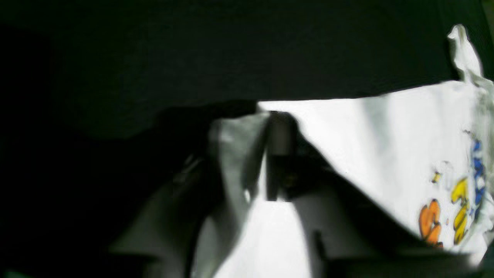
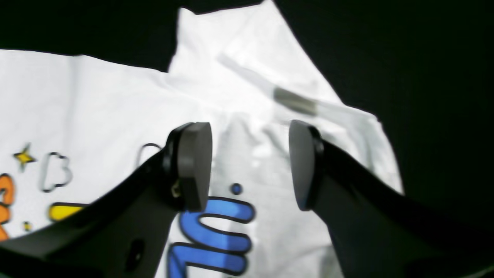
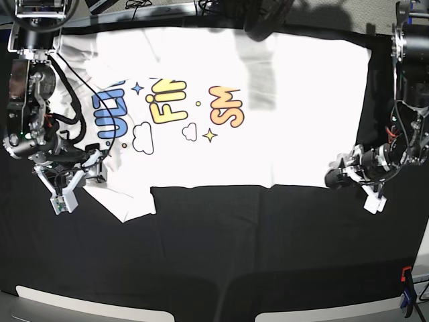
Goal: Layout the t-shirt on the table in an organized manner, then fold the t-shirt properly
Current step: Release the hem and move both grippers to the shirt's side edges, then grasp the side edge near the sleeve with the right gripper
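We see the t-shirt spread print-up across the far half of the black counter, sleeve poking toward us at the collar end. Left claw sits at the hem corner; the left wrist view shows white cloth bunched around a finger, but blur means we cannot tell if it's pinching. Right claw is spread wide over the collar area near the blue lettering, holding nothing.

Risks, we judge: a one-layer or shallow hem grab slips out, and one-sided pulling skews the shirt and wrinkles it.
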Tool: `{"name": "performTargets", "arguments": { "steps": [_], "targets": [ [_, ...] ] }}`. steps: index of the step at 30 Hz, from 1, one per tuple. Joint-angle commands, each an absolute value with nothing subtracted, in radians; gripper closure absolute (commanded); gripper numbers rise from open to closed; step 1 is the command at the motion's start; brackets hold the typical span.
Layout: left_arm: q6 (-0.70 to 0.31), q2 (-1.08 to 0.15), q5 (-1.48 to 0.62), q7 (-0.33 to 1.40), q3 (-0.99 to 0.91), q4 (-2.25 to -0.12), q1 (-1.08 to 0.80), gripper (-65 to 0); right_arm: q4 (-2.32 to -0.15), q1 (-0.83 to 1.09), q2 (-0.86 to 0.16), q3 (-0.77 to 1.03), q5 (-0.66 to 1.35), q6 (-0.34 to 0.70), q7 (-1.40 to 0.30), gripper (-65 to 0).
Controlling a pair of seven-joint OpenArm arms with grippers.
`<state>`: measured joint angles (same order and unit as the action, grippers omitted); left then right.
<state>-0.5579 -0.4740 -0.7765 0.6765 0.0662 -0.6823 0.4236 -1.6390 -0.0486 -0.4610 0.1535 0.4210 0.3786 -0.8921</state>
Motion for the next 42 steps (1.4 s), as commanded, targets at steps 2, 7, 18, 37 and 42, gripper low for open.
{"name": "performTargets", "arguments": {
  "steps": [2, 7, 18, 37, 42],
  "targets": [
    [-0.554, -0.485, -0.768, 0.661, 0.066, -0.688, 0.44, 0.0, -1.654, -0.069, -0.473, 0.162, 0.386, 0.385, -0.82, -31.0],
    [-0.554, -0.485, -0.768, 0.657, 0.066, -0.688, 0.44, 0.0, -1.629, -0.08, -0.473, 0.162, 0.309, 0.341, -0.702, -31.0],
    [-0.554, -0.485, -0.768, 0.657, 0.066, -0.688, 0.44, 0.0, -1.169, -0.403, -0.466, 0.109, 0.204, 0.608, -0.79, -31.0],
    [-0.554, -0.485, -0.768, 0.657, 0.066, -0.688, 0.44, 0.0, -1.134, -0.438, -0.473, -0.564, -0.283, 0.313, -0.668, -31.0],
    [-0.554, -0.485, -0.768, 0.657, 0.066, -0.688, 0.44, 0.0, -1.148, -0.438, -0.474, -0.563, -0.224, 0.306, -0.669, -30.9]
  ]
}}
